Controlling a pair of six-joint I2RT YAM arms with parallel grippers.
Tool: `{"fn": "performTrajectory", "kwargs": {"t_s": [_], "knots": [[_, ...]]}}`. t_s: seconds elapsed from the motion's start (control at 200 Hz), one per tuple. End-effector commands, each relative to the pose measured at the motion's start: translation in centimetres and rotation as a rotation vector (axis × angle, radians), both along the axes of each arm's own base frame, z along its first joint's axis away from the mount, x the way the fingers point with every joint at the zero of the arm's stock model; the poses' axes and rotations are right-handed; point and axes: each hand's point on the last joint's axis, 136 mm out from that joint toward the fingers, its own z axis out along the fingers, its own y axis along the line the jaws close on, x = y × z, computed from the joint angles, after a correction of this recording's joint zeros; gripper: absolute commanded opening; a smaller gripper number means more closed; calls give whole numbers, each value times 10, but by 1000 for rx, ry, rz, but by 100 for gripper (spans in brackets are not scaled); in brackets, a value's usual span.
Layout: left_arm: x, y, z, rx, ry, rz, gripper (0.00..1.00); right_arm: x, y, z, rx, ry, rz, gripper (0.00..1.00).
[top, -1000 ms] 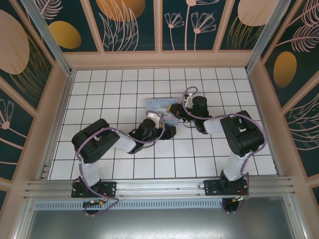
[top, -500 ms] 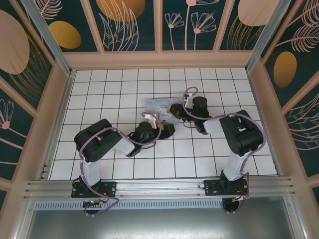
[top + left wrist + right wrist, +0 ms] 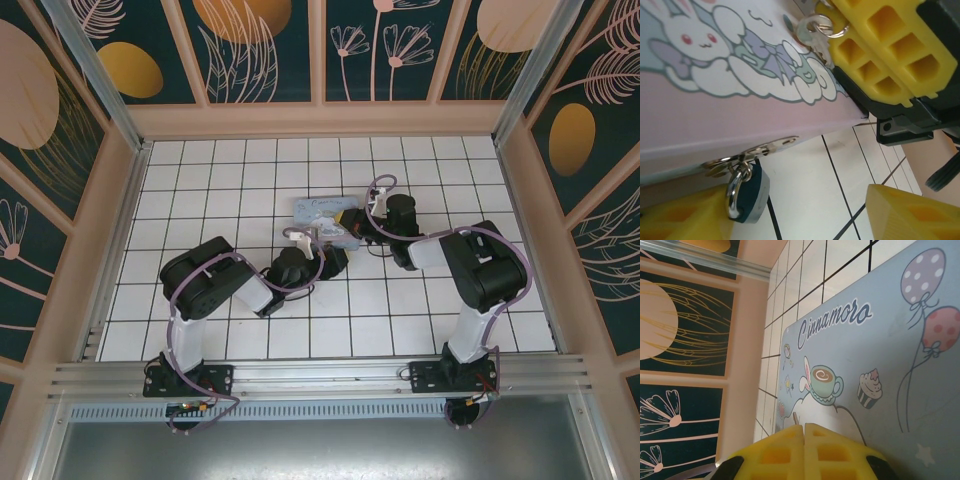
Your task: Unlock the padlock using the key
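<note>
The teal padlock [image 3: 748,194] hangs by its silvery shackle from the metal hasp [image 3: 771,145] on the front of the pastel tin box [image 3: 715,115]. My left gripper [image 3: 800,220] is open around it, low over the tiles. The padlock lies against the left finger [image 3: 680,217], and the other finger [image 3: 912,215] stands well apart. My right gripper [image 3: 804,426] is shut on the key [image 3: 812,34] over the box lid [image 3: 900,355]. The key's ring shows at its yellow fingers [image 3: 880,50], and a thin tip [image 3: 796,418] pokes out between them.
The tin box [image 3: 320,214] lies mid-floor on white tiles, with both arms meeting at it: the left gripper [image 3: 330,262] at its near side, the right gripper [image 3: 355,225] at its right end. Wooden walls [image 3: 115,200] ring the floor. Open tiles [image 3: 220,170] lie to the left and behind.
The left arm's elbow has swung to the right and forward. Its jaws have narrowed around the padlock. The right arm has stayed put, shut.
</note>
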Motion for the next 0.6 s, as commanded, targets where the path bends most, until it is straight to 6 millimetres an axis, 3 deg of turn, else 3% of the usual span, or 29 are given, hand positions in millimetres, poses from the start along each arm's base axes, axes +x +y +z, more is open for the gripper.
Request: {"fn": "performTrajectory", "kwargs": {"t_s": [0.0,0.205,0.595], "knots": [[6,-3,0,-20,10,28,64,-3,-2,-10,-2,17,7,0],[16,3,-14,34,54,92,51,-3,-2,-11,1,19,7,0],[21,3,-14,26,69,124,34,-4,-1,-14,3,24,9,0]]}}
